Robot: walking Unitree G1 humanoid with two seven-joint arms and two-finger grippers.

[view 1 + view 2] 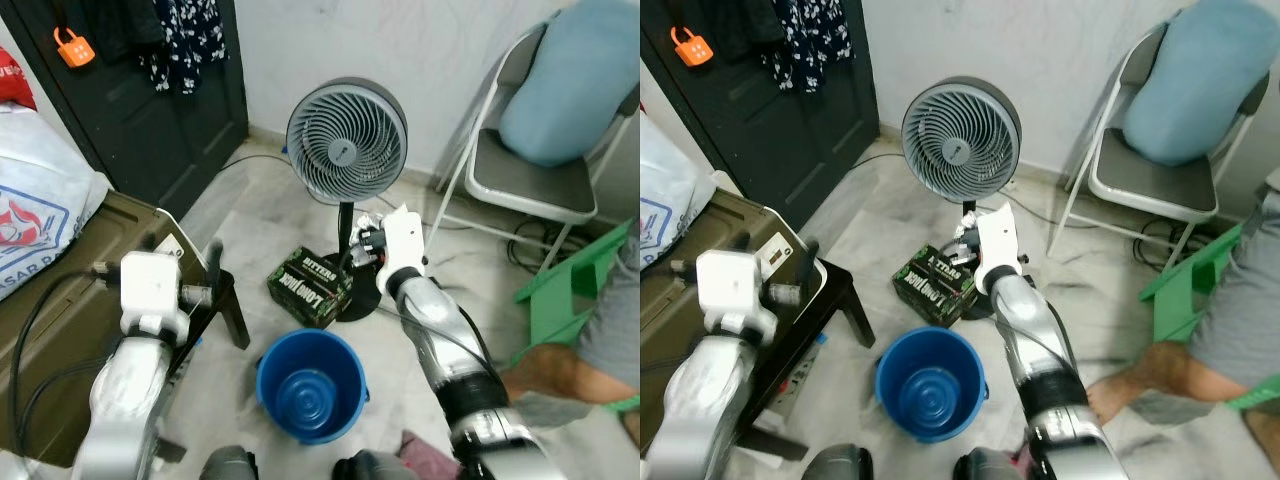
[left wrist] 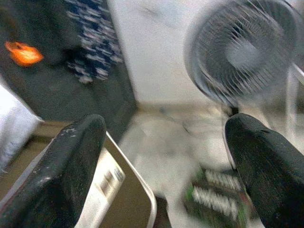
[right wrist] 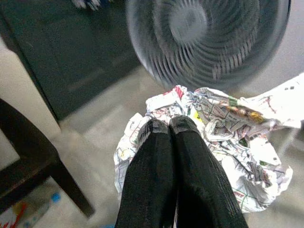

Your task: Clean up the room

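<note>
My right gripper [image 1: 366,241] is shut on a crumpled sheet of printed paper [image 3: 223,128], held in the air just in front of the fan's pole and above the green box. In the right wrist view the two black fingers [image 3: 156,142] press together with the paper bunched around their tips. A blue bucket [image 1: 310,385] stands on the floor below and slightly to the left of that gripper. My left gripper [image 1: 212,272] is open over the end of the olive trunk, its fingers [image 2: 71,161] spread wide with nothing between them.
A grey pedestal fan [image 1: 347,130] stands by the wall, a green printed box [image 1: 310,283] at its base. An olive trunk [image 1: 70,290] and white bag [image 1: 30,215] are left. A folding chair [image 1: 535,185], a green stool [image 1: 575,280] and a person's leg [image 1: 545,370] are right.
</note>
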